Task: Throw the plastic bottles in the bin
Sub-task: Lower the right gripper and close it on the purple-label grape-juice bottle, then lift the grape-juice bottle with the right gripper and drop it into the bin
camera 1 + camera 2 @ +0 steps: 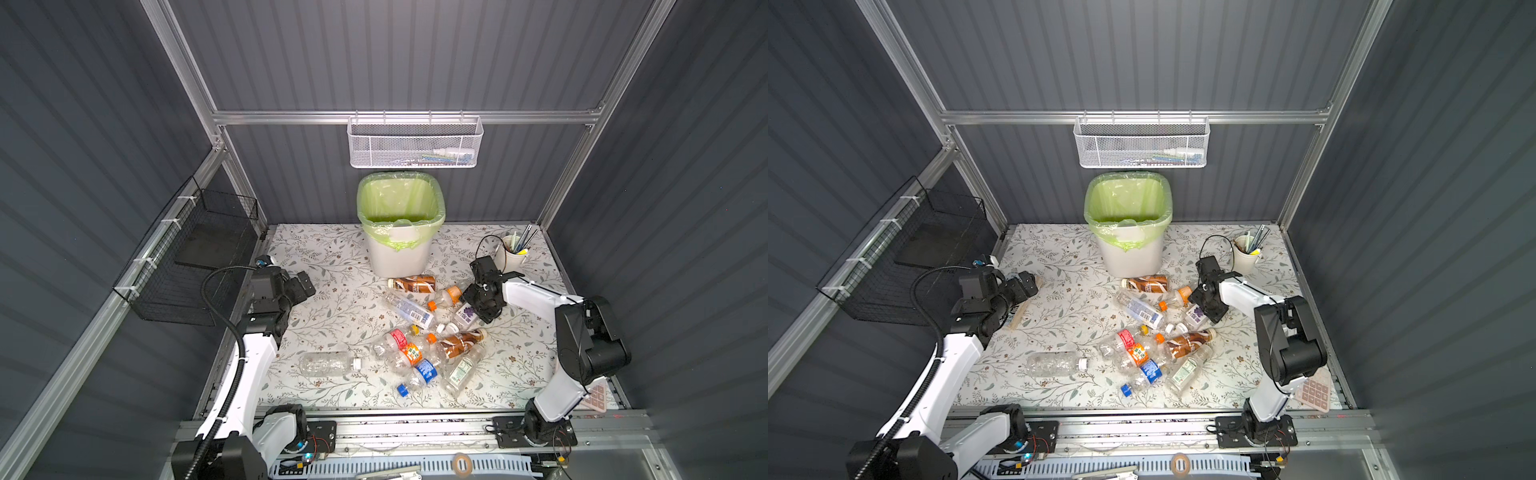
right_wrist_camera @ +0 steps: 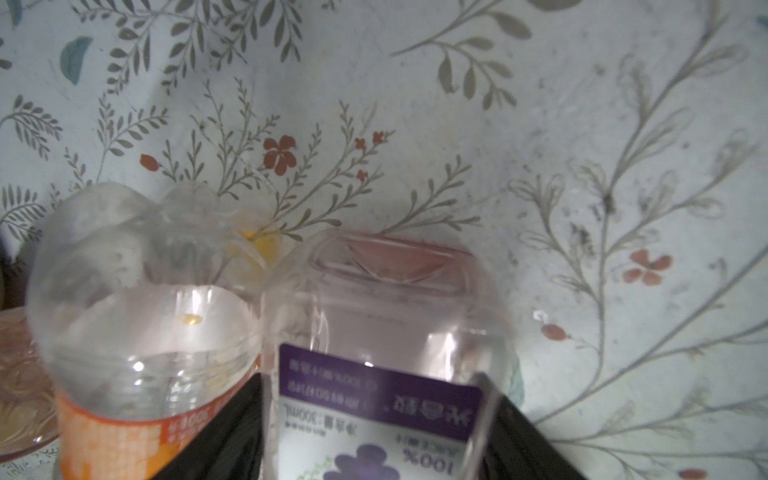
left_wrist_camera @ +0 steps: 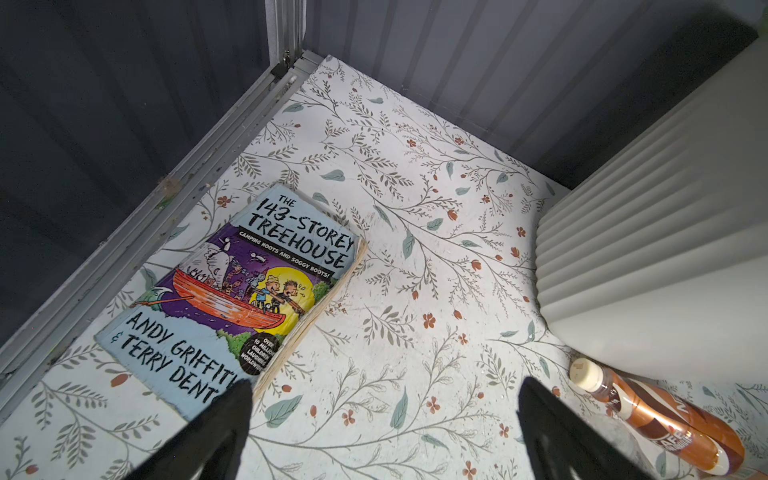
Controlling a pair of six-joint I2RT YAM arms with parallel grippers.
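Okay, my right hand (image 2: 376, 395) straddles the purple-label bottle (image 2: 386, 316) on the table (image 1: 332, 257) at 5 o'clock from the bin (image 1: 399, 257), can't tell if clamped; left hand (image 3: 386, 388) wide, empty; I'd judge bottle light, thin-walled, slick, crushable, so pinch flat labelled mid-body gently.

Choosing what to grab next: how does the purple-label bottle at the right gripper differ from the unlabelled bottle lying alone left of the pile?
The purple-label bottle carries a purple and white label; the unlabelled bottle is bare. The purple-label bottle lies between the fingers of the right gripper; the unlabelled bottle lies alone, untouched. Both are clear and on their sides.
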